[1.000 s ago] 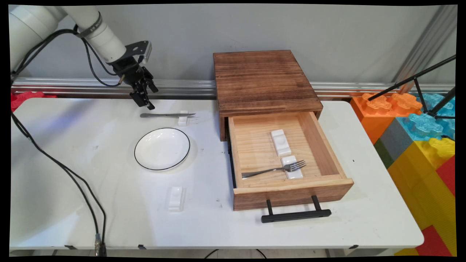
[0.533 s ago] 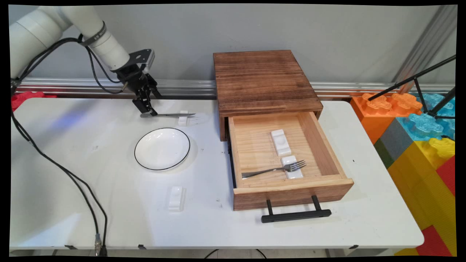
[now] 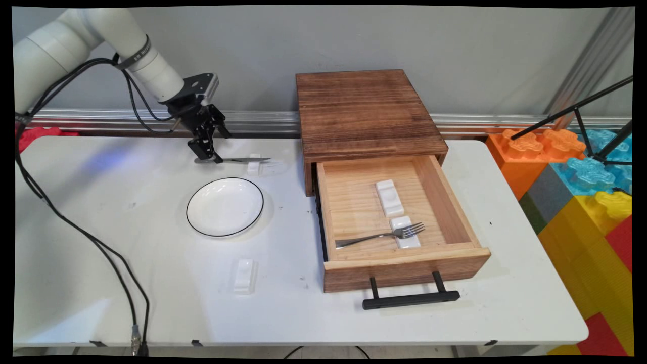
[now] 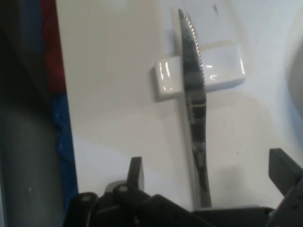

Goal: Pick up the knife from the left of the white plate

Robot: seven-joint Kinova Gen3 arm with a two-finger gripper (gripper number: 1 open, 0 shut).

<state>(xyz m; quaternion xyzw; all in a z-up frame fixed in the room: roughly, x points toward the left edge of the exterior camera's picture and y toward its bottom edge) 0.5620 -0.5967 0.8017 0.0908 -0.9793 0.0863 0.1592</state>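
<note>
Grey wall and a metal rail run behind the white surface (image 3: 101, 283), where the arm reaches in from the far left. Its hand (image 3: 206, 151) is down at the handle end of a table knife (image 3: 237, 160), with the fingers (image 4: 136, 172) spread either side of the handle and not pinching it, as the view from the hand shows. The knife lies along the far edge of the surface, its serrated blade propped on a small white rest (image 3: 254, 165). I'd judge it thin, stiff, light and slick steel, lying low, so the handle is the place to take hold. Just nearer sits a white plate (image 3: 225, 207) with a dark rim, and nearer again another white rest (image 3: 244, 275) lies alone. To the right stands a wooden box (image 3: 364, 111) with its drawer (image 3: 404, 263) pulled out toward me; inside, a fork (image 3: 384, 235) leans its tines on one white rest (image 3: 404, 232) beside a second (image 3: 389, 197). Farthest right are big coloured blocks (image 3: 581, 202).
</note>
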